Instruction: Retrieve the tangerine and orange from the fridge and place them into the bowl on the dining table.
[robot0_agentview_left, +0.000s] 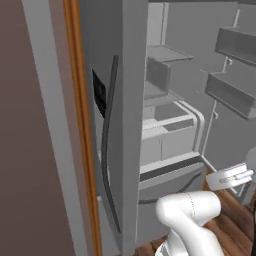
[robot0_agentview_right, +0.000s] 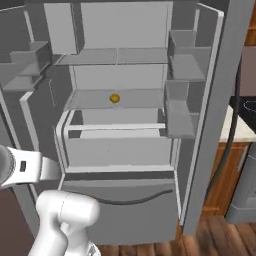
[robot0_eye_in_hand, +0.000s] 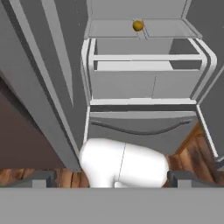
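Note:
The grey fridge (robot0_agentview_right: 120, 150) stands with both French doors swung open. On its middle shelf lies one small round orange-yellow fruit (robot0_agentview_right: 114, 98), seen as well in the hand view (robot0_eye_in_hand: 138, 26); I cannot tell whether it is the tangerine or the orange. My gripper (robot0_eye_in_hand: 113, 180) is open and holds nothing; its dark fingertips (robot0_eye_in_hand: 41, 179) stand wide apart, low and well back from the shelves. The left door (robot0_agentview_left: 112, 150) carries a long dark handle and a black control panel (robot0_agentview_left: 98, 92). The bowl and the dining table are out of view.
Door bins jut from the open right door (robot0_agentview_right: 182, 65) and left door (robot0_agentview_right: 25, 65). The freezer drawer (robot0_agentview_right: 135, 200) with a curved dark handle sits below the crisper. A brown wall with wooden trim (robot0_agentview_left: 80, 125) is to the left, a counter (robot0_agentview_right: 245, 125) to the right.

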